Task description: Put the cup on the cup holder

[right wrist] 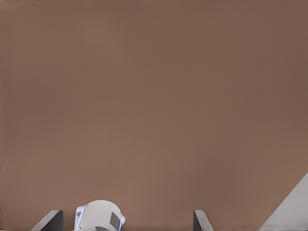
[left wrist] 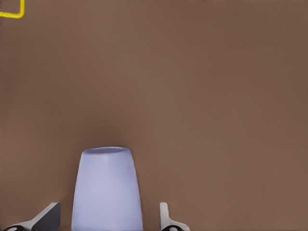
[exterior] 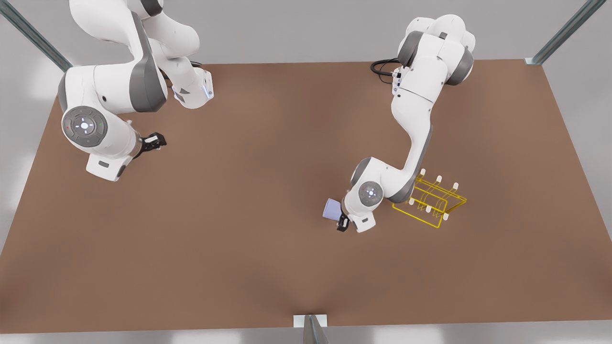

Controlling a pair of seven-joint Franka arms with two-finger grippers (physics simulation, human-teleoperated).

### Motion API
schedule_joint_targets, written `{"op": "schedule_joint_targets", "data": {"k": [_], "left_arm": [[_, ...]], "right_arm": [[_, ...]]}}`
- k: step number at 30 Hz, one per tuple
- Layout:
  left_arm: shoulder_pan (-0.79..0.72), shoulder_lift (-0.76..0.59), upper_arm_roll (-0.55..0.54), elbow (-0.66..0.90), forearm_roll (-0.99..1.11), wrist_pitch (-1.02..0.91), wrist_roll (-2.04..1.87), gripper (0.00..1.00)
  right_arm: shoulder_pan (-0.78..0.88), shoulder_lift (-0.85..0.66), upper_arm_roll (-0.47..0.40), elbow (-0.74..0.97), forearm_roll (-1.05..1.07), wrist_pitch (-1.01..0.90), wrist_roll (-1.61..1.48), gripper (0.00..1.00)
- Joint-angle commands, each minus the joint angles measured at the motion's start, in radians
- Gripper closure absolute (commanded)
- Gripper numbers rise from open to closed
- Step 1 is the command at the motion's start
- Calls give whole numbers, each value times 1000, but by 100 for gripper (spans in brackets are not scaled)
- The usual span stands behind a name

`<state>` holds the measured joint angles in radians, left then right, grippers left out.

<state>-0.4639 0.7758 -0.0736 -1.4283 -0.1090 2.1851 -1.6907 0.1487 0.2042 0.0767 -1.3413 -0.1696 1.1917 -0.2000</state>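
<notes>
Pale lavender cup [exterior: 331, 209] on table beside yellow wire cup holder [exterior: 430, 200], apart.

The front view looks steeply down from high above the brown flat table [exterior: 267, 267], taking in both white arms. The left wrist view sits close behind the small pale lavender-blue tapered cup [left wrist: 107, 190], facing down at the tabletop; the cup also appears in the front view [exterior: 331, 209], as does the yellow thin-wire cup holder [exterior: 430, 200], probably the yellow corner [left wrist: 13, 10]. The right wrist view faces bare table from some height.
</notes>
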Motion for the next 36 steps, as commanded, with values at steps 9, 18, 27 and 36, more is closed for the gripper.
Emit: {"op": "schedule_joint_targets", "data": {"k": [9,18,27,36], "left_arm": [[-1,-1,0,-40,0,10,-291,0],[-15,2,-2,-74,-1,12,-60,0],[-22,45,-14,-74,-1,51,-60,0],[-15,50,-17,-31,-41,-36,-46,37]], "right_arm": [[2,6,2,1,7,-3,169,0],[0,9,0,1,22,-3,168,0],[2,9,2,-4,25,-6,176,0],[2,9,2,-5,27,-6,172,0]]}}
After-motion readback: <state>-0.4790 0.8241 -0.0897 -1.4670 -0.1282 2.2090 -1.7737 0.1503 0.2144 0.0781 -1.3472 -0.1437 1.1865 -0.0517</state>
